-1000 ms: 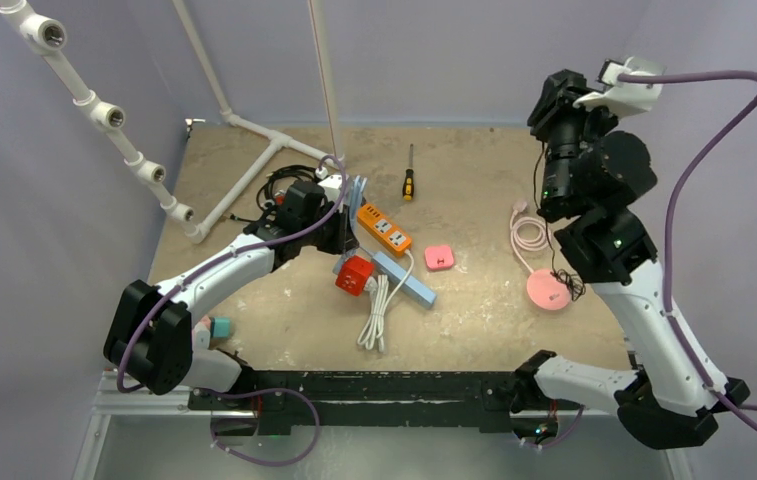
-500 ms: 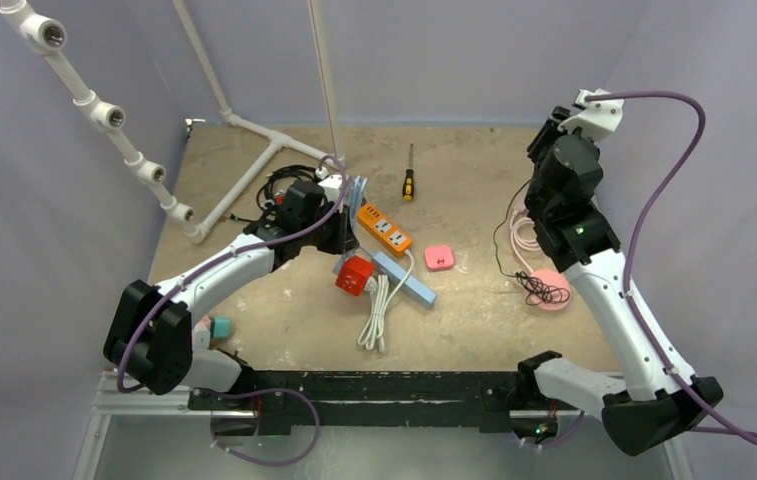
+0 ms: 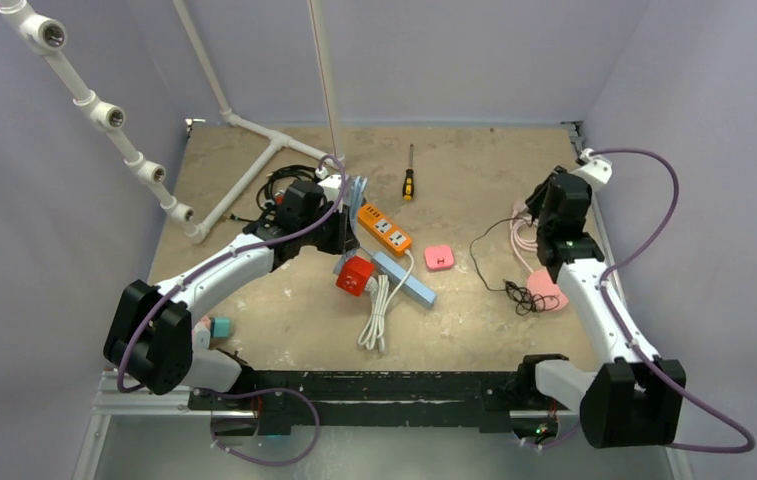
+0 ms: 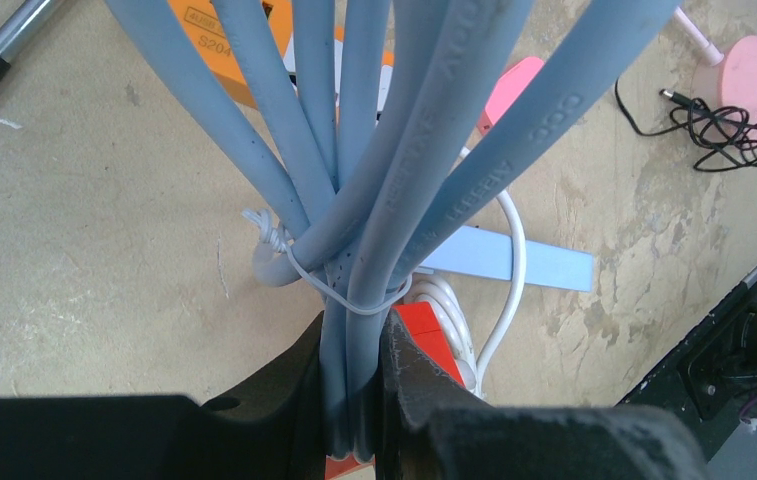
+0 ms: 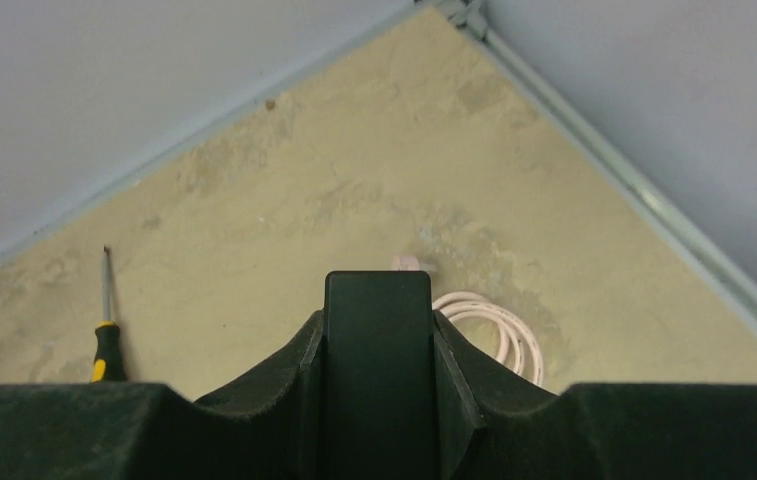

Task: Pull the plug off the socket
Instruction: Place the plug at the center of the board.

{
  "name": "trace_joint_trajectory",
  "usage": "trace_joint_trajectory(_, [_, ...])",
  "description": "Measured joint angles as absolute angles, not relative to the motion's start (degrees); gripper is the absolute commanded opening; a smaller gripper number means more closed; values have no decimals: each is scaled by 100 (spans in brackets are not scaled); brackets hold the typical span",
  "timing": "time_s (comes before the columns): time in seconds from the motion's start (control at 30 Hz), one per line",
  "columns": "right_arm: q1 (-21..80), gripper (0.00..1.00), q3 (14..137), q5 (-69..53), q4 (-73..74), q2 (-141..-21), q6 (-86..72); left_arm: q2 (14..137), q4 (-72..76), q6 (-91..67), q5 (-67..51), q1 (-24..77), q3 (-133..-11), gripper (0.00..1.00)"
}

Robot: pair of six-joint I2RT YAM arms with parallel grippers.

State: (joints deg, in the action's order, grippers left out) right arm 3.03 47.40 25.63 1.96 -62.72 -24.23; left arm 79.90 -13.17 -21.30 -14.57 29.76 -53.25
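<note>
My right gripper [image 3: 552,205] [image 5: 378,340] is shut on a black rectangular plug [image 5: 378,372], well above the table's right side. The plug's thin black cable [image 3: 514,292] trails loose across the table beside a pink disc [image 3: 546,290]. The plug touches no socket. An orange socket strip [image 3: 384,228], a blue strip [image 3: 404,278] and a red cube socket [image 3: 354,273] lie mid-table. My left gripper [image 3: 352,200] [image 4: 354,330] is shut on a tied bundle of blue-grey cable [image 4: 394,170] above the red cube [image 4: 424,335].
A screwdriver [image 3: 408,178] lies at the back. A coiled pink cable [image 5: 494,325] sits just beyond the plug. A small pink square [image 3: 439,257], a white cord [image 3: 376,315], white pipes [image 3: 254,165] at the back left and a teal block [image 3: 221,327] are also there.
The right arm has swung down from high above the table to a lower place above the right side, carrying the black plug; its cable now trails across the table. The left arm has not moved.
</note>
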Motion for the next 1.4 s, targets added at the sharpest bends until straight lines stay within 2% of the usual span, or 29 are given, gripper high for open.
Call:
trace_joint_trajectory(0.17, [-548, 0, 4362, 1317, -78, -6812, -2659, 7990, -1317, -2139, -1479, 2969, -5325, 0])
trace_joint_trajectory(0.3, [-764, 0, 4392, 521, -261, -7463, -2611, 7992, -1317, -2141, -1481, 2969, -5325, 0])
trace_joint_trajectory(0.57, [-746, 13, 4794, -543, -357, -8750, -2285, 7992, -1317, -2141, -1483, 2967, -5325, 0])
trace_joint_trajectory(0.67, [-746, 23, 4908, -714, -445, -8997, -2270, 7992, -1317, -2141, -1483, 2967, -5325, 0])
trace_joint_trajectory(0.77, [-746, 44, 4960, -681, -449, -9091, -2265, 7992, -1317, -2141, -1483, 2967, -5325, 0])
trace_joint_trajectory(0.9, [-746, 60, 5015, -515, -475, -9135, -2268, 7992, -1317, -2141, -1487, 2967, -5325, 0])
trace_joint_trajectory(1.4, [-746, 70, 5022, -226, -521, -8858, -2161, 7992, -1317, -2141, -1529, 2965, -5325, 0])
